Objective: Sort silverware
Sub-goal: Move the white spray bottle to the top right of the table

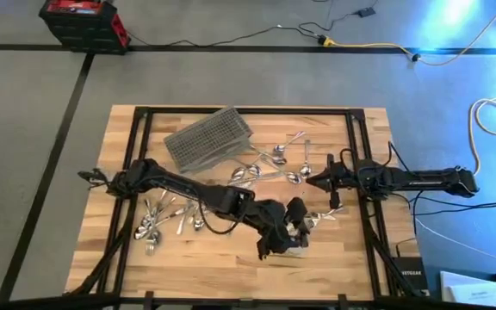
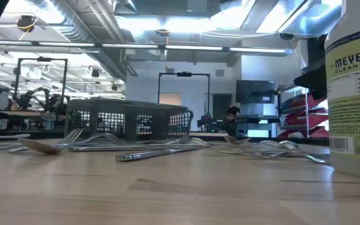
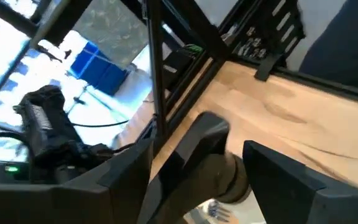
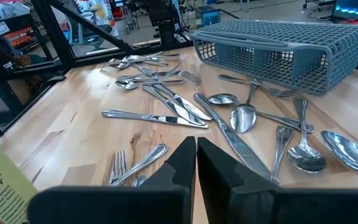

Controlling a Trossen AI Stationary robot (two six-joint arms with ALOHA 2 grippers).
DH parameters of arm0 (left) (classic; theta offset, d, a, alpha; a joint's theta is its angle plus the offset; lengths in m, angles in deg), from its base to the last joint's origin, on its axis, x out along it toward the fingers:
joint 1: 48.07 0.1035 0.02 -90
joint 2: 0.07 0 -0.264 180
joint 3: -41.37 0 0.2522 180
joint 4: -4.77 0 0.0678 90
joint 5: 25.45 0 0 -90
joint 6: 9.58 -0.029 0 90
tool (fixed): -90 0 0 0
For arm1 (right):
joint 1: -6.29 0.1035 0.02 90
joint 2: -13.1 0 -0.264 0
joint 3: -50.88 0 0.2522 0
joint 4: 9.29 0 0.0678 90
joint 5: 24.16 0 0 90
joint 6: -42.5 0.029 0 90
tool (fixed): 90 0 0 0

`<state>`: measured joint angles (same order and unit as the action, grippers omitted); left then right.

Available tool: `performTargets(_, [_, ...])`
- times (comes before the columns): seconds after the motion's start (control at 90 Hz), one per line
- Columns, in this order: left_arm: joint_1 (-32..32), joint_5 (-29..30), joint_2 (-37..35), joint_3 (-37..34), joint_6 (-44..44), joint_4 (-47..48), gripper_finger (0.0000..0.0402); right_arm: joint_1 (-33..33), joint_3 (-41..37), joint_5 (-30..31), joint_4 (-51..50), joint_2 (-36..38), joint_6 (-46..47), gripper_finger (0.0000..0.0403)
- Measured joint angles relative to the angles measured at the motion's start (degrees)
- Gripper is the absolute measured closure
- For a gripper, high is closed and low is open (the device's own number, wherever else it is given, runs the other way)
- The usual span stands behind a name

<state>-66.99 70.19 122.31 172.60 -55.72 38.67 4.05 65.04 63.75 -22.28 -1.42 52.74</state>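
A wooden counter [image 1: 231,267], seen from above, carried scattered silverware [image 1: 269,168]. One loose cluster of forks, spoons and knives lay near the middle, just in front of a gray mesh basket [image 1: 208,138] that sat tilted toward the far edge. A second pile [image 1: 164,220] of forks and spoons lay nearer the left edge.

The left gripper [image 1: 293,231] reached across to the right half of the counter, near its front edge, beside a few pieces of silverware. Its wrist view showed the jaws spread apart, with something dull and rounded between them that could not be identified. The right gripper [image 1: 310,180] hovered at the right side of the middle cluster, its jaws pressed together and empty.

Each piece looked thin, rigid, light and slick, lying flat on the wood. Pinching across the narrow handle near its middle seemed the safest hold, since bowls and tines would likely slip or pivot. Overlapping pieces in the middle might drag neighbours along.

The front of the counter was open wood, giving room to work. A bottle [image 2: 355,87] stood close to the low camera. A black frame [image 1: 356,138] ran along the edges.
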Motion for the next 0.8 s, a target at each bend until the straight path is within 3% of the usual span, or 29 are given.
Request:
performTargets(0.122, [-3.7, 7.6, -0.4, 0.0, -2.5, -1.9, 0.0164, 0.0, 0.0, 0.0, 0.0, 0.0, 0.0, 0.0402])
performTargets(0.211, [-6.2, 11.0, -1.9, 0.0, 1.4, -1.8, 0.0164, 0.0, 0.0, 0.0, 0.0, 0.0, 0.1, 0.0402])
performTargets(0.467, [-8.6, 8.1, -3.8, -1.3, 23.6, -0.2, 0.0164, 0.0, 0.0, 0.0, 0.1, 0.0, 0.2, 0.0402])
performTargets(0.633, [-6.8, 6.5, -3.6, -8.7, 33.6, -6.5, 0.0164, 0.0, 0.0, 0.0, 0.1, 0.0, 0.7, 0.0402])
performTargets(0.8, [-5.7, 5.0, -3.8, -16.5, 37.9, -18.1, 0.0164, 0.0, 0.0, 1.4, -0.2, 0.0, 0.7, 0.0402])
